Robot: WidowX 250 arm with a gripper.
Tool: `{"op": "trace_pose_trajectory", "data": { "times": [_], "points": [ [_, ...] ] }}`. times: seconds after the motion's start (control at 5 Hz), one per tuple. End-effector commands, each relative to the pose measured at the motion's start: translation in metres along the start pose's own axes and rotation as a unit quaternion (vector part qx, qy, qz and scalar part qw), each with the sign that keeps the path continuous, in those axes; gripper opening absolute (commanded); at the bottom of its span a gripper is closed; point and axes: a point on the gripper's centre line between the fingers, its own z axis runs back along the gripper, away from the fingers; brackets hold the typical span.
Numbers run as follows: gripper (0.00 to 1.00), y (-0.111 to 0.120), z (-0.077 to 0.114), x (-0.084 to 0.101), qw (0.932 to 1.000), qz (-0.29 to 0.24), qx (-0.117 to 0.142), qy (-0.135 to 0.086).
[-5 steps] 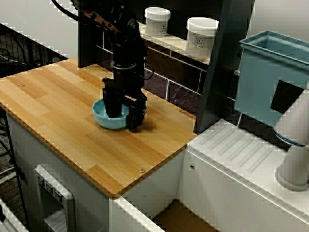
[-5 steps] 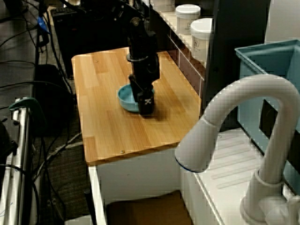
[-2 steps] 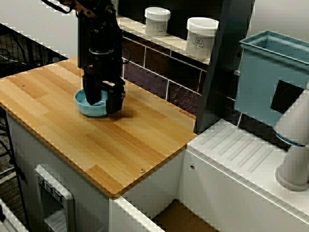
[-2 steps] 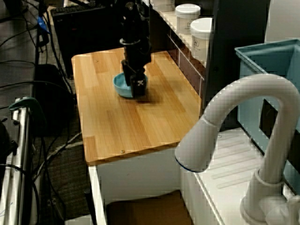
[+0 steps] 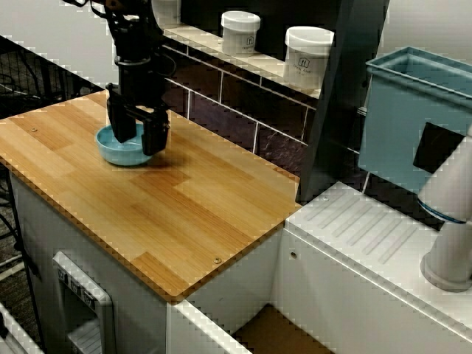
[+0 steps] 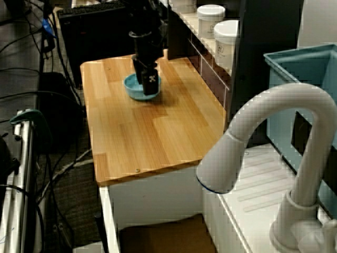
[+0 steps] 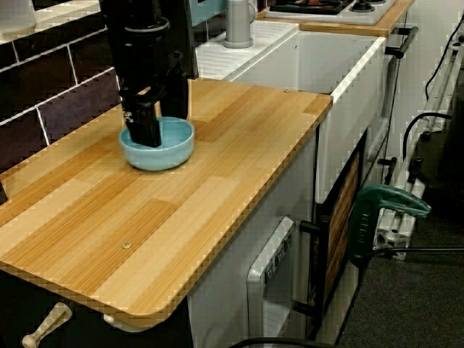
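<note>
The view from above showed the claw (image 5: 139, 140) pointing straight down at the blue bowl (image 5: 122, 155). One finger was inside it and the other outside its wall, and the claw was spread wide rather than clamped on the rim. The bowl was at the far end of the wooden bench (image 5: 184, 214), near the dark tiled wall (image 5: 221, 103) and well apart from a white jar (image 5: 307, 55) on the shelf above.

In the low view along the bench, the inner finger (image 7: 145, 132) reached close to the bowl's floor. The bowl's base sat flat on the wood.

Pushed from one side only, the bowl would probably tip or twist. The push therefore called for open fingers, an upright wrist and slow, level travel. The base needed to stay flat on the wood, and away from the tiles.
</note>
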Motion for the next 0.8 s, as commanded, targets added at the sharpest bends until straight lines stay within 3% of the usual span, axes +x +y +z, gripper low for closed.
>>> {"op": "trace_pose_trajectory", "data": {
  "times": [0.0, 0.6],
  "points": [
    [1.0, 0.041, 0.017, 0.006, 0.9994, 0.016, 0.004, -0.032],
    [1.0, 0.085, 0.017, 0.002, 0.9981, 0.046, -0.007, -0.041]
  ]
}}
